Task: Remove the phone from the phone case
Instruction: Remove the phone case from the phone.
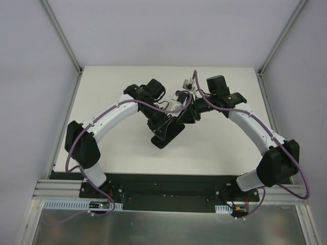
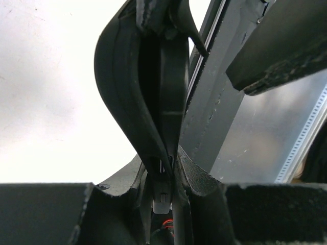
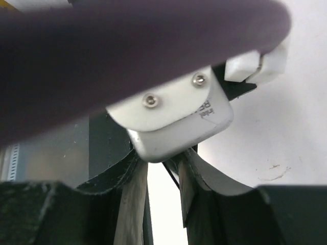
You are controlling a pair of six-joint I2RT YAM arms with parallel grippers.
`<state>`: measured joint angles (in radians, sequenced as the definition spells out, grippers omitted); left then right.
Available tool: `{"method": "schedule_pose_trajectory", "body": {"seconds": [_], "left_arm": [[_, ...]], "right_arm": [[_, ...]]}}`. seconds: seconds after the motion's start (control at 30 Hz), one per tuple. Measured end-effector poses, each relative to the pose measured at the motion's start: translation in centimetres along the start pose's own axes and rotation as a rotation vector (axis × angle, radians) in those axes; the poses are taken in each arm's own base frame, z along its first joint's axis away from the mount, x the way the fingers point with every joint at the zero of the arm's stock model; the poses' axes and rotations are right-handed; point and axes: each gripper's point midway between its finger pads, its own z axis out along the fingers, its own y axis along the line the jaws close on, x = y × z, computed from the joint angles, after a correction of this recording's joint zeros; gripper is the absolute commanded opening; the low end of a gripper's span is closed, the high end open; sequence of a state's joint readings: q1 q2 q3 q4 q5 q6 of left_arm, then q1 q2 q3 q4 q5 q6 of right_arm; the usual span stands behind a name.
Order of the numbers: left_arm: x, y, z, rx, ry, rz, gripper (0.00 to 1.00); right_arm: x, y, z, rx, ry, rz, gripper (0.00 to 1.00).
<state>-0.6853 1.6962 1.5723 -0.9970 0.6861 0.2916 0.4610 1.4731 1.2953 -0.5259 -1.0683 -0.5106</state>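
The black phone case (image 1: 166,133) hangs tilted over the middle of the table, between the two arms. My left gripper (image 1: 164,118) is shut on its edge. In the left wrist view the case's wall (image 2: 122,76) bows outward, away from a flat black slab (image 2: 174,87) that looks like the phone. That wall's thin lip is pinched in my left gripper (image 2: 166,168). My right gripper (image 1: 185,116) is at the case's upper end. Its fingers (image 3: 130,204) stand a little apart in the right wrist view, and a thin black edge (image 3: 176,179) crosses the gap. The fingertips are hidden.
The left wrist's white camera housing (image 3: 179,122) and a blurred purple cable (image 3: 127,56) block most of the right wrist view. A dark finger of the right gripper (image 2: 278,46) sits at the upper right. The black base plate (image 1: 163,186) and metal rails (image 1: 56,190) line the near edge.
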Motion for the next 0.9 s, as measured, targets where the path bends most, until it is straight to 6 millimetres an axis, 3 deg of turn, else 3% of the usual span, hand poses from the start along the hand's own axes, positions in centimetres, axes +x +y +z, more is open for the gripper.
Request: {"method": "schedule_pose_trajectory", "body": {"seconds": [0.53, 0.9], "left_arm": [[0.5, 0.3, -0.9, -0.002, 0.008, -0.161, 0.0], [1.0, 1.3, -1.5, 0.019, 0.004, -0.021, 0.0]], "right_arm": [[-0.1, -1.0, 1.4, 0.011, -0.021, -0.069, 0.32], [-0.8, -0.2, 1.6, -0.024, -0.041, -0.044, 0.3]]}}
